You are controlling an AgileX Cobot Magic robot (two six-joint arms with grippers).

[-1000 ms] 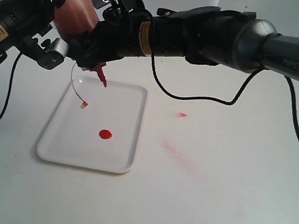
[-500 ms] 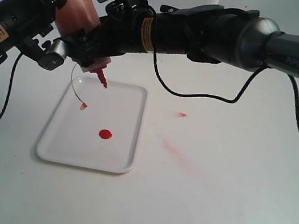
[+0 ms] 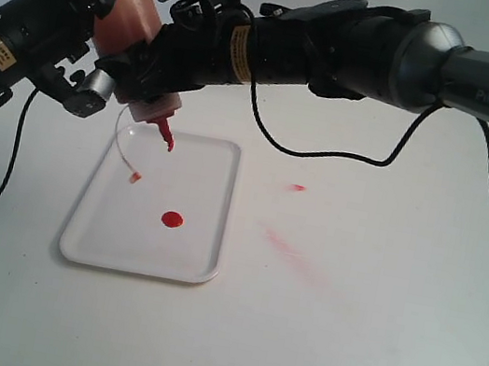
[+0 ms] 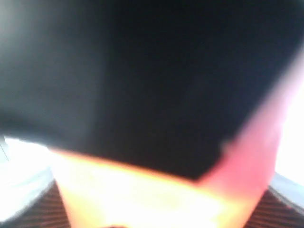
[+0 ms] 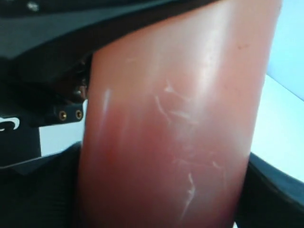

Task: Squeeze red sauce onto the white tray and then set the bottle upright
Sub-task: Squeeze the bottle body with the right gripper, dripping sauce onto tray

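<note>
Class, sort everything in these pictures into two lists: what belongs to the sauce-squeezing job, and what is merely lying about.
Job: bottle, its tethered cap, white tray, red sauce blob on the tray.
Lying about: pinkish smear on the table, small red spot beyond it.

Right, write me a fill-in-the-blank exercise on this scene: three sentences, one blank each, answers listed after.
1. The bottle is held tilted, its nozzle pointing ___ at the white tray.
2. The tray holds exactly ___ round blob of red sauce.
3. In the exterior view, the pinkish smears lie off the tray, to its ___.

Missing words: down; one; right.
</note>
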